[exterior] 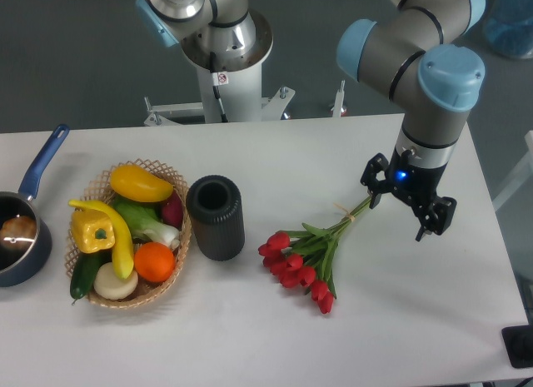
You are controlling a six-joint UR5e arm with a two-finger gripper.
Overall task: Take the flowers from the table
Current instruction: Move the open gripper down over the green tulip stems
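One bunch of red flowers [306, 266] was seen lying flat on the white bench [400, 337], right of centre, with its buds pointing toward the front edge and its tied stems reaching toward the tool [405, 205], whose two fingers were spread apart high above the bench without a visible grip. To the left, one dark ribbed cylinder [216, 216] was stood upright, one wicker basket [141, 297] was filled with mixed produce, and one blue-handled pan [25, 229] was placed at the bench's left edge.
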